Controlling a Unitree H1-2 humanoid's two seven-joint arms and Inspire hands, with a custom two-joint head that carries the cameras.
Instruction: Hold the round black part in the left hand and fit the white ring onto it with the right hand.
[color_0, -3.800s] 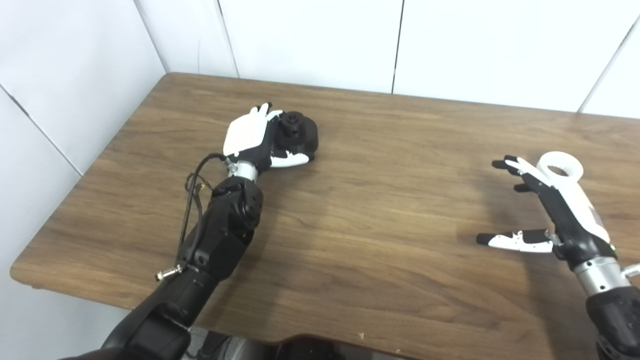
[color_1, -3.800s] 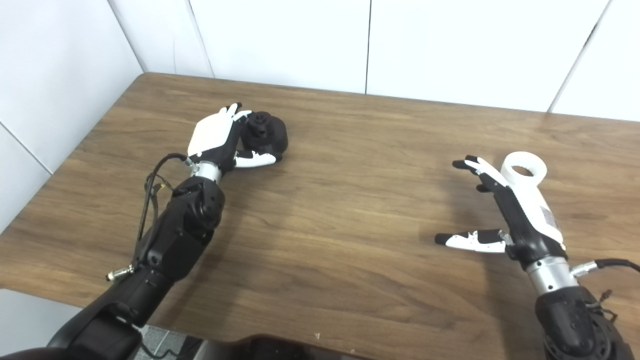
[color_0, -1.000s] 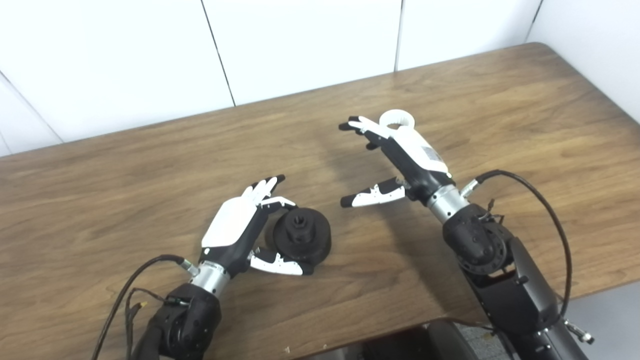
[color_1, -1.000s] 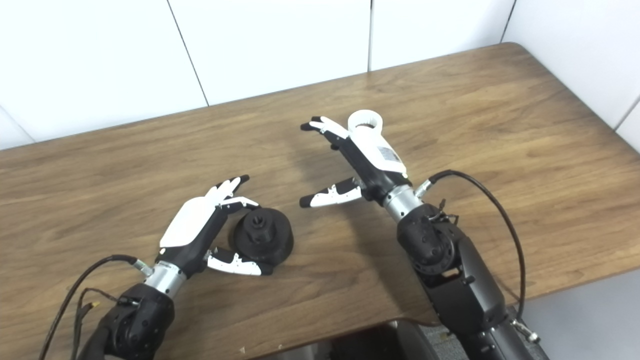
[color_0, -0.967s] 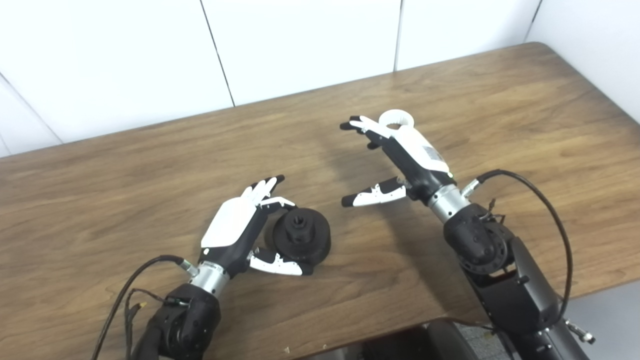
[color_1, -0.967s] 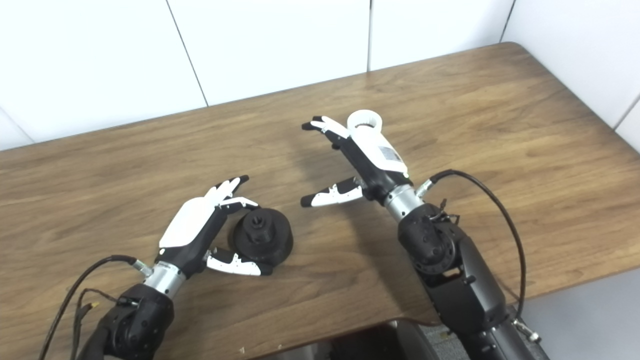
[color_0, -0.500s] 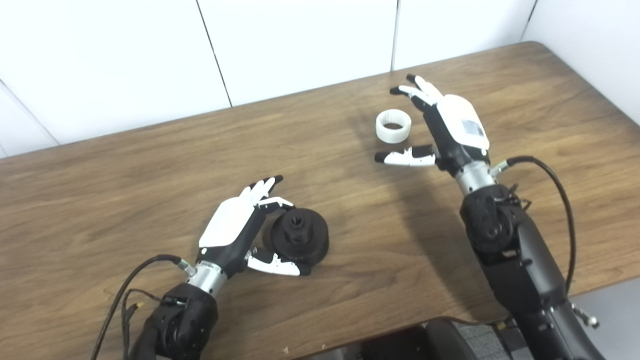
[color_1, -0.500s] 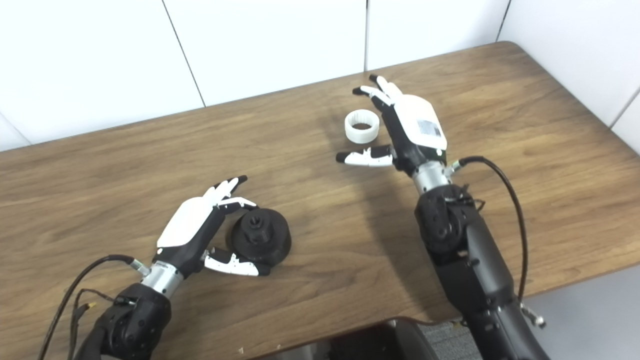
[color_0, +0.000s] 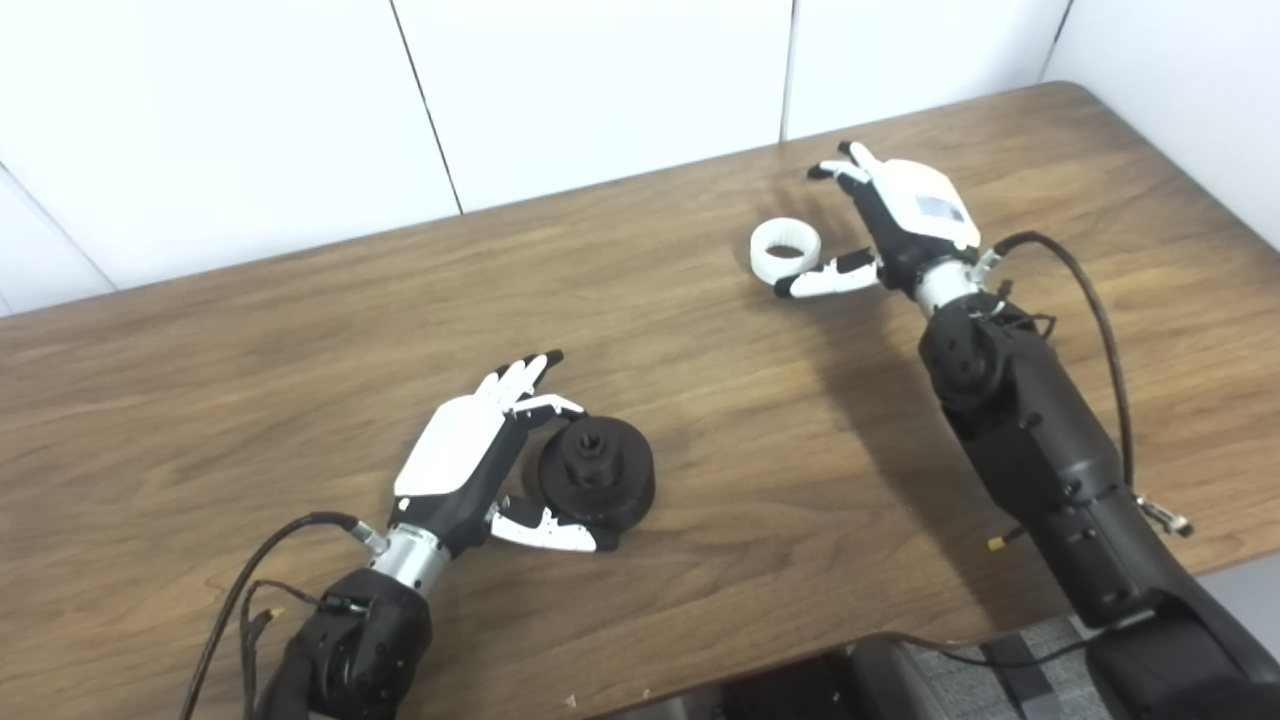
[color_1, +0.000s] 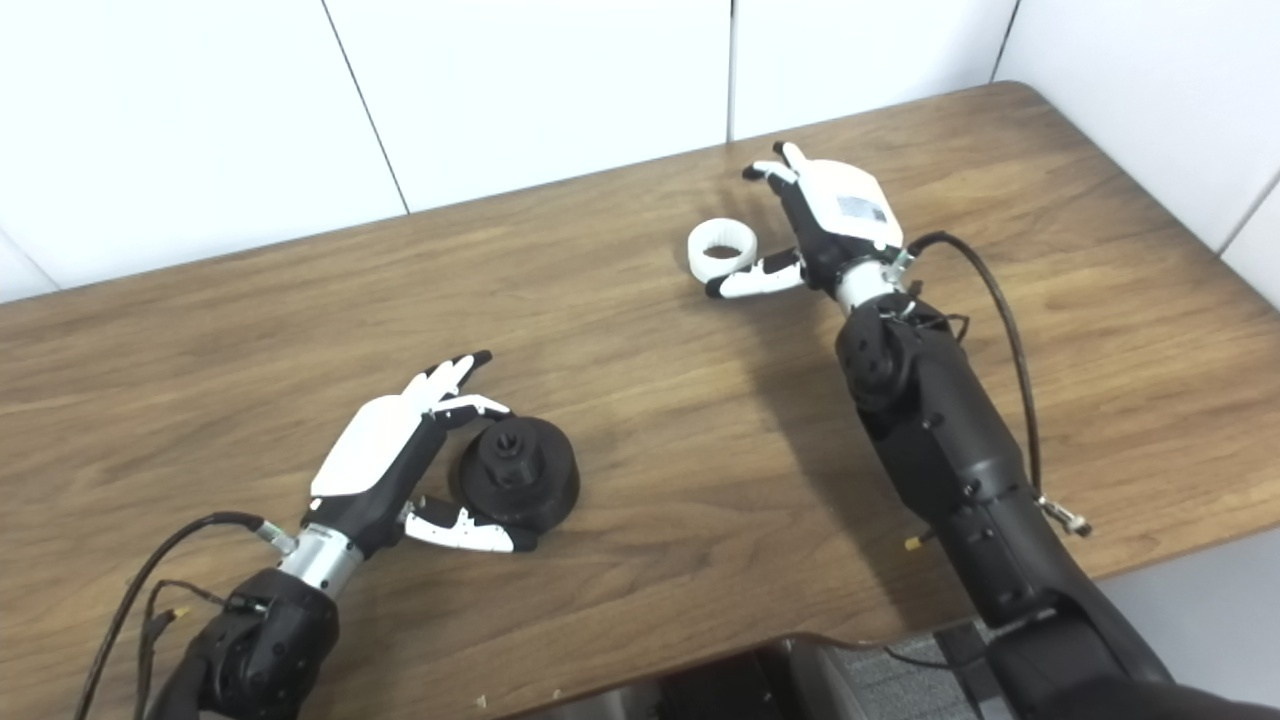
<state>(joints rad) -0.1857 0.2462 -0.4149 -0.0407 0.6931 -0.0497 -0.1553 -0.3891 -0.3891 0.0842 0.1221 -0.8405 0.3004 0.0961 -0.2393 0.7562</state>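
Right hand (color_0: 900, 215): unclenched, grasping nothing; fingers spread, thumb stretched toward the white ring (color_0: 786, 249), tip just beside or touching its near rim, cannot tell which.
White ring position: flat on the table (color_0: 250, 330), toward the far edge, right of centre, well short of the far right corner.
Left hand (color_0: 470, 455): loosely cupped around the round black part (color_0: 597, 481); thumb along its near side, fingers at its far left side. Fingers not clamped, so I log it as unclenched, not yet a real grasp.
Round black part position: sits on the table, nearer the front edge, left of centre, hub facing up; well apart from the ring.
Change, last half second: right hand has swung in closer to the ring and turned, thumb now at the rim where there was a clear gap.
Change, over the last second: right hand crossed from the ring's near side to its right side; ring did not move.
Change, left side: hand and black part unchanged across the last second.
Camera note: oldest view frames the table differently; head moved, so no comparison of positions from it.
Meaning for task (judgement): right hand is lining up the pick; ring not lifted, fitting not started.
Next need (judgement): close fingers across the ring wall, and firm up the left grasp first.
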